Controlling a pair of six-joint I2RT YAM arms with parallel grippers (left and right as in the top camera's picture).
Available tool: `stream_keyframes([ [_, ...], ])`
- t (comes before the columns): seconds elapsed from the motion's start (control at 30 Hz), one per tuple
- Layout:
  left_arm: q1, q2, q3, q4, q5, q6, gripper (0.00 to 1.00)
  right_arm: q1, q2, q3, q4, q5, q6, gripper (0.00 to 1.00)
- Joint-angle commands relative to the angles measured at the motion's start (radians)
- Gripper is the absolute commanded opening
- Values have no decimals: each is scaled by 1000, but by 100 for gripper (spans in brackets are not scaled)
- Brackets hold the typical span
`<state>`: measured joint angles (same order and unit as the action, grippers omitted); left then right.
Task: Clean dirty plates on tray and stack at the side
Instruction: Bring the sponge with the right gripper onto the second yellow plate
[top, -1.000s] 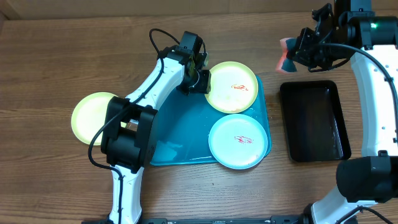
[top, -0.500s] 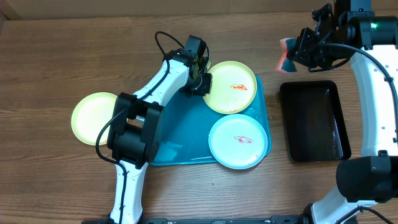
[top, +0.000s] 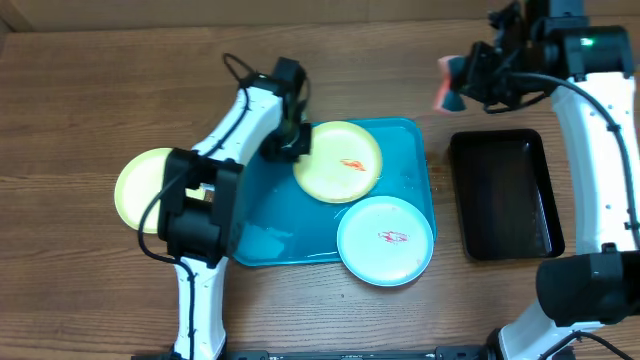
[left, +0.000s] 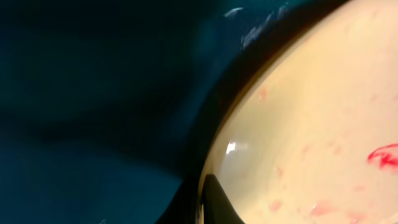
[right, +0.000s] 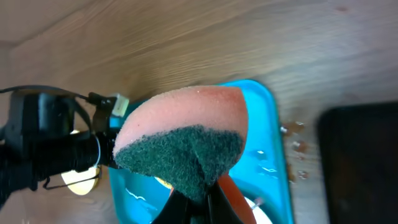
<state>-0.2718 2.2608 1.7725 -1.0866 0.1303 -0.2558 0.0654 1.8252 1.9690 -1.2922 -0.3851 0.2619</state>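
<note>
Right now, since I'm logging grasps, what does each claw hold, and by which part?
Left claw pinches the dirty yellow plate at its left rim; right claw grips the sponge by its green scrub side.

A brown wooden table (top: 80, 290) fills almost the whole overhead view, and its grain runs from left to right. Along the top edge of the frame lies a paler tan strip (top: 200, 10). The light is soft and even.

White arms (top: 235, 122) with black joints (top: 205, 215) and cables (top: 232, 64); perhaps one green indicator light (top: 586, 43).
</note>
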Motion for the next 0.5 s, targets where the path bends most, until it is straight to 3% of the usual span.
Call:
stream_keyframes([
  [0.0, 56, -36, 0, -74, -78, -10, 4, 83, 23, 7, 29, -7, 7, 4],
  [0.2, 110, -40, -5, -188, -78, 26, 4, 227, 123, 7, 87, 48, 89, 4],
  [0.47, 132, -40, -55, -206, -79, 54, 4, 375, 286, 7, 159, 75, 113, 4],
])
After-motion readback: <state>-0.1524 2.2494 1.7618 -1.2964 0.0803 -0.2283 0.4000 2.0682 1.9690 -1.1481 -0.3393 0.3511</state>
